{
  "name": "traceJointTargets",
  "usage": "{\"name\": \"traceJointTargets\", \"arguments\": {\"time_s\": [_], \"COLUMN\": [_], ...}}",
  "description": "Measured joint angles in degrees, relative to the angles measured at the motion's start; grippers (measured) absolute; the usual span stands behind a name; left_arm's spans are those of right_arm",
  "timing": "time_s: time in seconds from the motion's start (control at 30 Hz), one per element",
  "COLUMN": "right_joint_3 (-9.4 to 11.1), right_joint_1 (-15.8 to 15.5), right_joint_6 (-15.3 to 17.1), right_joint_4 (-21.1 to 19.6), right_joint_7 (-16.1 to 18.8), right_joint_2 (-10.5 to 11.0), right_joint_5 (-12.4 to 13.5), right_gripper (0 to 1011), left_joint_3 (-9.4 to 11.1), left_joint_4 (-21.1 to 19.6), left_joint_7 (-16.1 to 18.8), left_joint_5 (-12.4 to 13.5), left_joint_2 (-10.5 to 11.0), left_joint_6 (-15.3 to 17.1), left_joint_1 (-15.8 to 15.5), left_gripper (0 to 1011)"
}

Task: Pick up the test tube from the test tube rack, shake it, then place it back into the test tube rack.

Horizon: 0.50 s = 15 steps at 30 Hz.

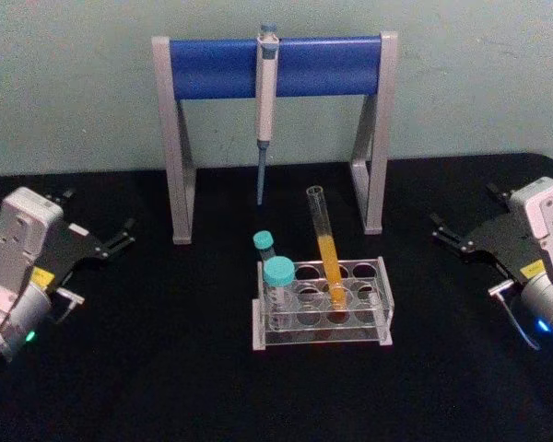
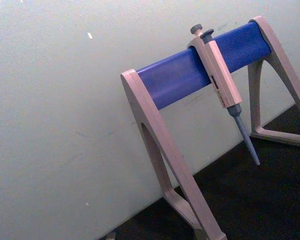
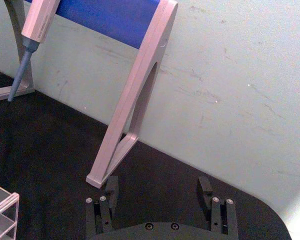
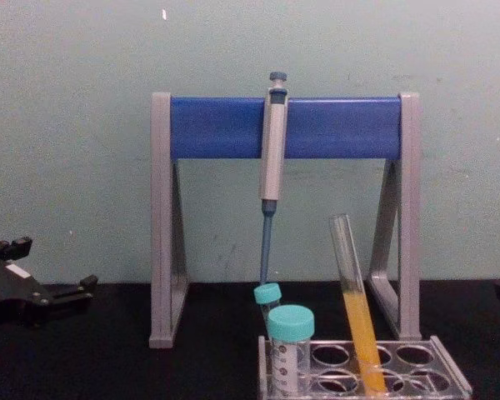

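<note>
The test tube [image 1: 327,250] leans in the test tube rack [image 1: 384,318] at mid-bench [image 1: 147,378]. The left claw [image 1: 94,217] sits at 9 o'clock and the right claw [image 1: 471,214] at 3 o'clock, both with fingers apart.

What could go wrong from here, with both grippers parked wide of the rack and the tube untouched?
1. The test tube is capless with orange liquid in it; vigorous shaking may spill some.
2. It leans in the test tube rack, so jaws closing on it could tip or scrape it.
3. The teal-capped tubes stand close on its left; the left gripper would likely bump them, so the right gripper looks safer.
</note>
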Motion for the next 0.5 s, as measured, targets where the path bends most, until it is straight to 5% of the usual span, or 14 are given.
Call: {"name": "traceJointTargets", "arguments": {"time_s": [0.5], "right_joint_3": [0.0], "right_joint_1": [0.0], "right_joint_6": [0.0], "right_joint_4": [0.0], "right_joint_7": [0.0], "right_joint_2": [0.0], "right_joint_5": [0.0], "right_gripper": [1000], "left_joint_3": [0.0], "left_joint_4": [0.0], "left_joint_7": [0.0], "left_joint_5": [0.0], "left_joint_2": [0.0], "left_joint_6": [0.0], "left_joint_1": [0.0], "left_gripper": [1001]}}
